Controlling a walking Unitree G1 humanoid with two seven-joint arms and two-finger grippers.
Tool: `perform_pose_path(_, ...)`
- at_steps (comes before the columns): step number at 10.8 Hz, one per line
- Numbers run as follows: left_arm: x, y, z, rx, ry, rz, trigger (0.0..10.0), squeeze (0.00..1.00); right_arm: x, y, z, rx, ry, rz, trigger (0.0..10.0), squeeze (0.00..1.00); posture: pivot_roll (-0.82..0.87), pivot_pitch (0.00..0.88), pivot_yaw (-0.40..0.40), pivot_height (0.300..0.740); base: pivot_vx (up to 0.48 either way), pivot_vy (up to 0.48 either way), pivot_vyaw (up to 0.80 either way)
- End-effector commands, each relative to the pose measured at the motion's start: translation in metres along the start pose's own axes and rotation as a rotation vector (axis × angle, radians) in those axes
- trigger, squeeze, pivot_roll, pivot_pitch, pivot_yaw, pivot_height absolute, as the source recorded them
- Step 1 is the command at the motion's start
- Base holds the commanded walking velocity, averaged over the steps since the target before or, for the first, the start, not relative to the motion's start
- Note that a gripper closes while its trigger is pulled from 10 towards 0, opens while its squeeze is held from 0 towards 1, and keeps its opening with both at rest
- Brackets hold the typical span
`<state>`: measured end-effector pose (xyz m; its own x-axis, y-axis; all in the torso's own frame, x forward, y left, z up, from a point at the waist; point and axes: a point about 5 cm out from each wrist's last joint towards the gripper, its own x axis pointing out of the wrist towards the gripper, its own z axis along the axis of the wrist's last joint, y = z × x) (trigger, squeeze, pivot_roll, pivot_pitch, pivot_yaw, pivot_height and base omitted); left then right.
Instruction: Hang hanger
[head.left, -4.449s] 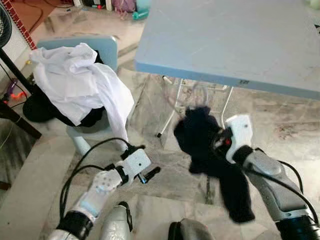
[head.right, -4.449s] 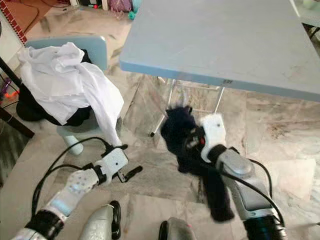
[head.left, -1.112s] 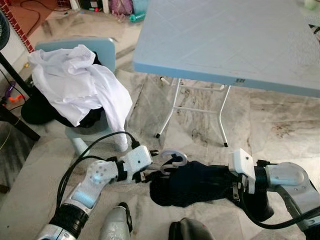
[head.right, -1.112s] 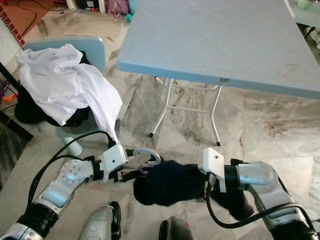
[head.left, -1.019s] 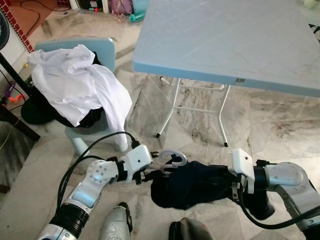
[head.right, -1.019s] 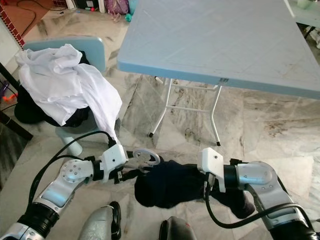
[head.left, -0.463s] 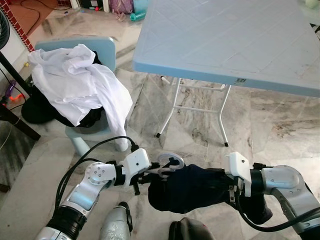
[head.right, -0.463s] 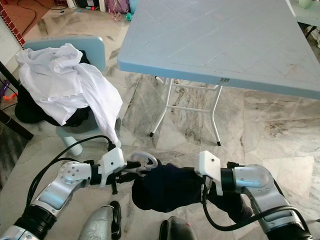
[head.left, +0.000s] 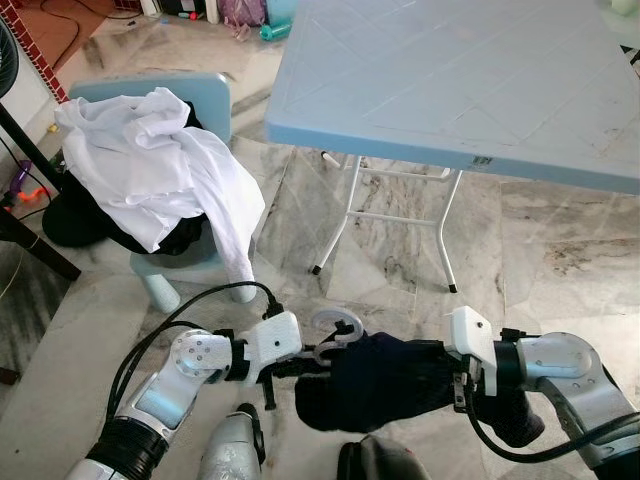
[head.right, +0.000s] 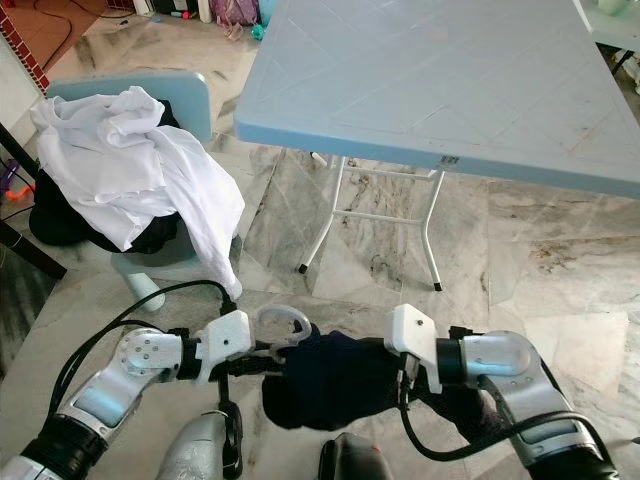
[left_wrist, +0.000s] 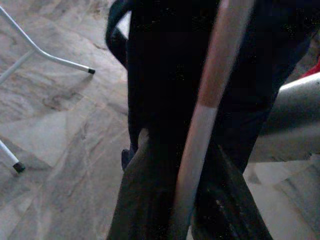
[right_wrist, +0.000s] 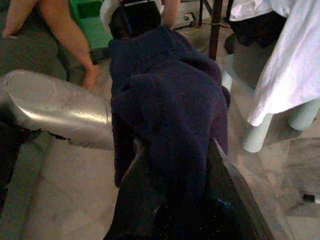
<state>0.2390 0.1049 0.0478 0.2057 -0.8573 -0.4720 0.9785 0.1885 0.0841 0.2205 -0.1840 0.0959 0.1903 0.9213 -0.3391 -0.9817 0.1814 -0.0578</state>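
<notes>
A dark navy garment (head.left: 390, 380) lies bunched low between my two arms, on a pale hanger whose hook (head.left: 338, 322) sticks up at its left end. My left gripper (left_wrist: 184, 150) is shut on the hanger's pale bar (left_wrist: 210, 85), which runs between its two fingers with the dark cloth right behind. My right gripper (right_wrist: 174, 150) is shut on the garment from the right, and its fingers (right_wrist: 227, 190) are partly buried in the navy cloth (right_wrist: 165, 85).
A light-blue folding table (head.left: 450, 80) on white legs (head.left: 340, 225) stands ahead. A blue chair (head.left: 215, 95) at the left carries a white shirt (head.left: 150, 160) over dark clothes. A black pole (head.left: 30, 140) slants at far left. A person's legs (right_wrist: 55, 25) are off to my left.
My left gripper has moved in under the hook and shut on the hanger. The garment bundle has shifted slightly towards me. 4.4 s ago my right gripper held it higher and upright.
</notes>
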Motion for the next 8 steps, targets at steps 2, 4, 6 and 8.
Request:
perform_pose_path(2, 0.01, -0.002, 0.017, 0.022, -0.097, 0.009, 0.0, 0.0, 0.011, 0.004, 0.008, 0.037, -0.056, 0.069, 10.0, 0.69, -0.02, 0.179, -0.051, 0.74, 0.0, 0.0, 0.0)
perform_pose_path(4, 0.009, 0.004, 0.02, -0.007, -0.152, 0.073, 0.0, 0.0, 0.01, -0.001, 0.009, 0.046, -0.044, 0.05, 10.0, 1.0, -0.02, 0.185, -0.056, 0.74, 0.0, 0.0, 0.0)
perform_pose_path(6, 0.011, 0.008, 0.024, -0.019, -0.198, 0.153, 0.0, 0.0, 0.01, -0.02, 0.011, -0.044, -0.007, -0.082, 10.0, 1.0, -0.02, 0.185, -0.062, 0.74, 0.0, 0.0, 0.0)
perform_pose_path(8, 0.012, 0.01, 0.025, -0.032, -0.218, 0.18, 0.0, 0.0, 0.008, -0.029, 0.012, -0.077, 0.013, -0.151, 10.0, 1.0, -0.03, 0.187, -0.063, 0.74, 0.0, 0.0, 0.0)
